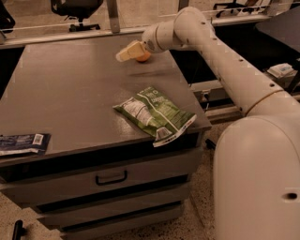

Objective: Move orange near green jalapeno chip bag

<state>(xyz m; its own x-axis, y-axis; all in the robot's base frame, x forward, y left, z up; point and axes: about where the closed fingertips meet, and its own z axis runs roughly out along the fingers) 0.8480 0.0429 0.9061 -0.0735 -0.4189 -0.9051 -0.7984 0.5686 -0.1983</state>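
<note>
The orange (144, 57) sits at the far right of the grey cabinet top (70, 93), partly hidden by my gripper. My gripper (127, 52) is a tan wedge pointing left, low over the orange and against its upper left side. The green jalapeno chip bag (154, 115) lies crinkled near the front right corner, its white sealed edge hanging over the cabinet edge. The bag lies well in front of the orange, apart from it.
A flat dark-blue packet with a white label (21, 143) lies at the front left edge. The cabinet has drawers with a handle (111, 178) below. My arm (225, 61) spans the right side. An office chair (77, 8) stands behind a rail.
</note>
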